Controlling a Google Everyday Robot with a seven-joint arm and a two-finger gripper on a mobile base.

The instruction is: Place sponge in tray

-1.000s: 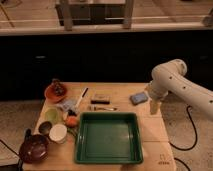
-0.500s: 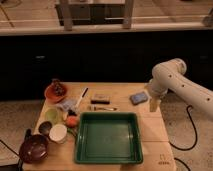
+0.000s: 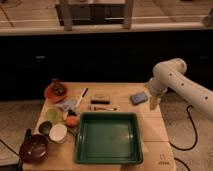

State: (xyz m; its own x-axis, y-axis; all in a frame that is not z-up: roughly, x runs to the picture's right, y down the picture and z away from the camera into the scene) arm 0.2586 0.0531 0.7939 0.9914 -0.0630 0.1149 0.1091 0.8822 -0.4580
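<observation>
On the tabletop [image 3: 122, 90] beside the wide-open, empty end effector [image 3: 153, 103], the sponge [image 3: 139, 97] looks light and squashy (best pinched across its short width)

The tray [image 3: 108, 139] sits at the front middle of the bench [image 3: 151, 134]. Behind it and to the right lies the sponge [image 3: 139, 97], on the bench and outside the tray. The hand [image 3: 153, 103] hangs just right of the sponge, seemingly apart from it, near the bench's right edge. A block [image 3: 100, 98] lies behind the tray, left of the sponge. A bowl [image 3: 33, 148] stands at the front-left corner, left of the tray.
</observation>
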